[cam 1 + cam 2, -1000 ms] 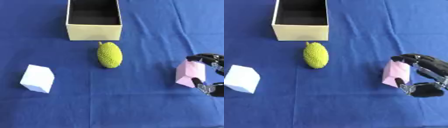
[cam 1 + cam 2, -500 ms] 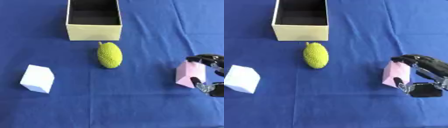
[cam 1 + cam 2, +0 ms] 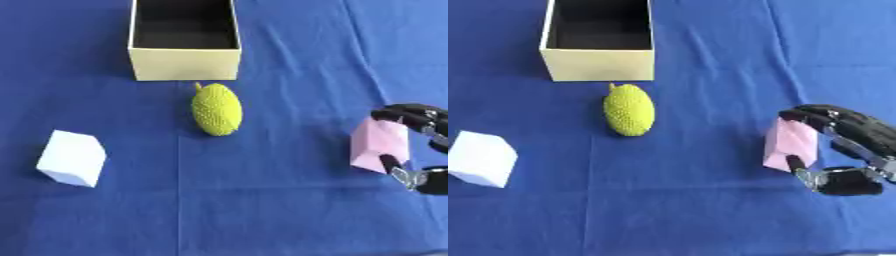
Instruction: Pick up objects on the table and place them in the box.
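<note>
My right hand [image 3: 846, 145] was curled about the pink block [image 3: 790, 144], fingers hooked over its far top edge and thumb set against its near lower corner. Against the frames a second back, the fingers had drawn no closer over the top and the block had barely shifted; it stood on the worktop [image 3: 289, 215] at the right, leaning a little. I judged the grasp was still open and the lift not yet begun. My left hand showed in neither view.

Nothing had gone into the box [image 3: 184, 62] yet: it stood at the far side, open, dark within, with pale cream card walls.

Materials noted:
- pink block: flat faces, sharp edges, matte; looked light
- green fruit [image 3: 216, 109]: oval, bumpy all over, small stem at the far end, lying just before the box's near wall
- white block [image 3: 72, 158]: plain faces, sitting cornerwise, well apart at the left
- worktop cover: blue cloth, smooth with faint creases

Three things remained on the cloth, the pink one in hand first
</note>
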{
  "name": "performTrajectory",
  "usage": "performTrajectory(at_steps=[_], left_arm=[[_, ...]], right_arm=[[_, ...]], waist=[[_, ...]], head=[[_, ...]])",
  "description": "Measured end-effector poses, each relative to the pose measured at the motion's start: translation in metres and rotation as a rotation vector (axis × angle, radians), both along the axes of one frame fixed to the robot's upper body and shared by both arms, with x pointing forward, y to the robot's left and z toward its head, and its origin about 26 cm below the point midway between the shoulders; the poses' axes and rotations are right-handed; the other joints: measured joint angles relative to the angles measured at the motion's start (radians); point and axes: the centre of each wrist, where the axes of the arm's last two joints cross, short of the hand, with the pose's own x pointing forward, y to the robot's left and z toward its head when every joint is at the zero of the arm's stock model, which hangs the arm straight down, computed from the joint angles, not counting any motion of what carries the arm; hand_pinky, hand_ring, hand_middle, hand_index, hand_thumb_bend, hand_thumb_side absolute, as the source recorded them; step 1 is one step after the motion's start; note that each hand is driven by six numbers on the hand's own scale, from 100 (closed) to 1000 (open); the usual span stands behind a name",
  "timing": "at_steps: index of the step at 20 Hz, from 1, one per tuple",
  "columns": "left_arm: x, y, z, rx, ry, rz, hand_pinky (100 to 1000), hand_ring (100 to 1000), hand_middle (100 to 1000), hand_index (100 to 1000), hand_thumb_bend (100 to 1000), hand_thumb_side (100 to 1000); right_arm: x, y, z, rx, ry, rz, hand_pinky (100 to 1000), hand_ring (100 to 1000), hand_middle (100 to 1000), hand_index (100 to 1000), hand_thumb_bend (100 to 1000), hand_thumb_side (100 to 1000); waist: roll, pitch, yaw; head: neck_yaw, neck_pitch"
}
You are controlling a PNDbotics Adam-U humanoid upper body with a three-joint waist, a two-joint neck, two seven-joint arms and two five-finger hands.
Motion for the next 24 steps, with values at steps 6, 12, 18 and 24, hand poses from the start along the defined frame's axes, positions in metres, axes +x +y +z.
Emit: performTrajectory(at_steps=[6, 12, 18, 24], left_arm=[[0.0, -0.0004, -0.0007, -0.002, 0.004, -0.001, 843, 704, 639, 787, 100, 600], [-0.0001, -0.0003, -0.0013, -0.001, 0.009, -0.002, 844, 705, 639, 786, 100, 601], [-0.0005, 0.0001, -0.0027, -0.002, 0.016, -0.004, 845, 707, 640, 786, 100, 602], [-0.0005, 0.0001, -0.003, -0.001, 0.02, -0.007, 846, 708, 639, 786, 100, 601]], right_arm=[[-0.0002, -0.0007, 0.0, 0.013, -0.014, -0.008, 1000, 1000, 965, 1000, 100, 443], [-0.0002, -0.0008, -0.0005, 0.028, -0.019, -0.034, 1000, 1000, 971, 1000, 100, 461], [-0.0003, -0.0008, -0.0005, 0.025, 0.006, -0.064, 1000, 1000, 964, 1000, 100, 512], [-0.0002, -0.0007, -0.0006, 0.029, 0.038, -0.079, 1000, 1000, 958, 1000, 100, 564]], waist=[[0.003, 0.001, -0.003], [0.003, 0.003, -0.005], [0.003, 0.003, -0.005], [0.003, 0.003, -0.004]], head=[[0.0, 0.0], [0.0, 0.0], [0.0, 0.0], [0.0, 0.0]])
